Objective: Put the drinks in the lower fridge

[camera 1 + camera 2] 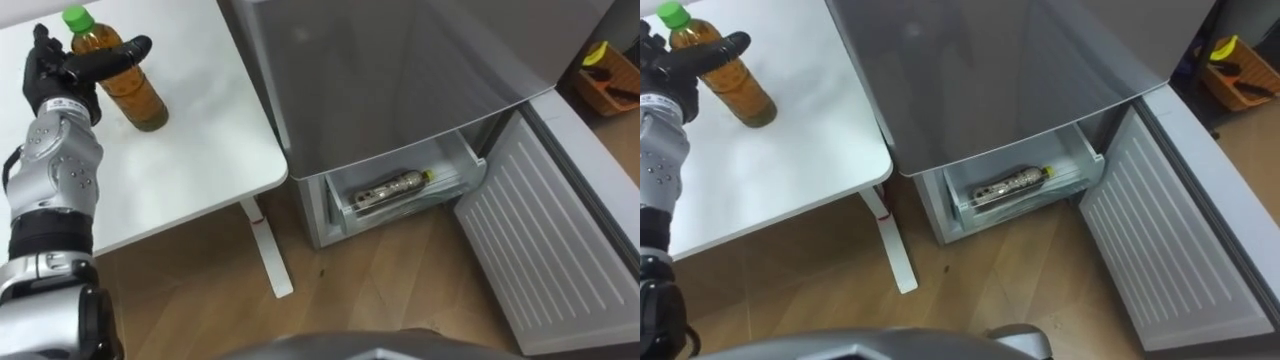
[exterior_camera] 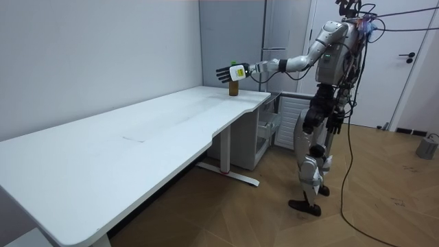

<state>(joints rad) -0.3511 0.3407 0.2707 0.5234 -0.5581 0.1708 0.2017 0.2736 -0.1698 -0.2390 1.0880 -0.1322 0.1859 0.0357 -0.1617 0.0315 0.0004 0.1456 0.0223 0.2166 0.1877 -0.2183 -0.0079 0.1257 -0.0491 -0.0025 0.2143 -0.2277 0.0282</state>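
The left robot hand (image 1: 60, 72) is spread, thumb across the bottle (image 1: 140, 100) on the tabletop (image 1: 190, 150). Close firmly round its middle before lifting.

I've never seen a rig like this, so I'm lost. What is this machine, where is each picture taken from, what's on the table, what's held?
It is a two-legged humanoid robot standing by a white table and a grey fridge. Two pictures come from cameras in its head, looking down; the third from a camera across the room. On the table stands a green-capped bottle of amber drink. The left hand is at it, fingers straight, not closed round it. A second bottle lies in the fridge's open lower drawer.
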